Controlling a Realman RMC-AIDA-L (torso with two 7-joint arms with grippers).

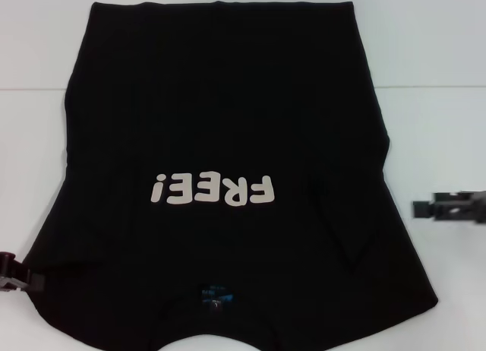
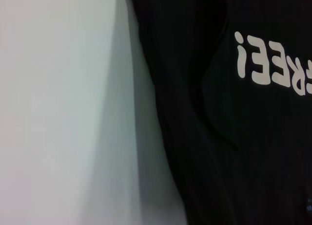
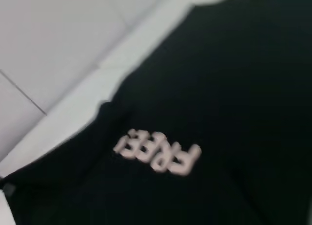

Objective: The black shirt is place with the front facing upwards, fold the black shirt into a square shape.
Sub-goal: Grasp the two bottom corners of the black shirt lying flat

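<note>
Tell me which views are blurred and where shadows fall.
Head view: fairly sharp; the black shirt lies flat and the "FREE!" lettering reads clearly. Left wrist view: a soft grey shadow on the white table beside the shirt's edge. Right wrist view: smeared throughout, lettering fuzzy.

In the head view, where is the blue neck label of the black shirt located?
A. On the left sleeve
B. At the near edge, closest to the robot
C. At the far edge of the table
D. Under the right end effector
B. The blue neck label sits at the collar of the black shirt, at the bottom of the head view, below the upside-down "FREE!" lettering, far from the right end effector.
</note>
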